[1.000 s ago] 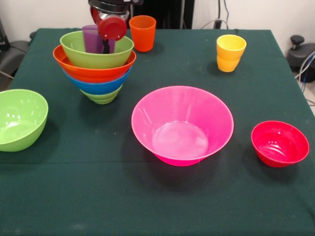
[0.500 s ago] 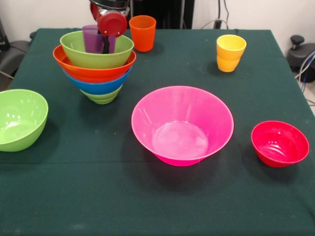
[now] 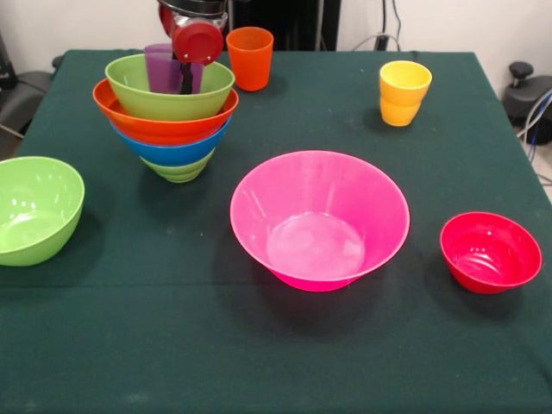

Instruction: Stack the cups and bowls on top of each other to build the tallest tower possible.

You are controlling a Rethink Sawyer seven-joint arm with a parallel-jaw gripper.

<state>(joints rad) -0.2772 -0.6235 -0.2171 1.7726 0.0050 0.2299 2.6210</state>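
The tower stands at the back left: a small lime green bowl (image 3: 178, 169) at the bottom, then a blue bowl (image 3: 172, 152), an orange bowl (image 3: 159, 128) and a lime green bowl (image 3: 164, 102), all nested upright. A purple cup (image 3: 160, 67) stands inside the top bowl. My gripper (image 3: 187, 76) comes down from the top edge right over that bowl, against the purple cup's right side. An orange cup (image 3: 250, 57) stands just right of the tower. A yellow cup (image 3: 404, 92) stands at the back right.
A large pink bowl (image 3: 319, 220) sits mid-table. A small red bowl (image 3: 490, 252) sits at the right. A lime green bowl (image 3: 34, 209) sits at the left edge. The table (image 3: 285, 354) has a dark green cloth.
My gripper has risen a little above the top bowl since a second ago, then held still. The purple cup and the bowls have not moved.
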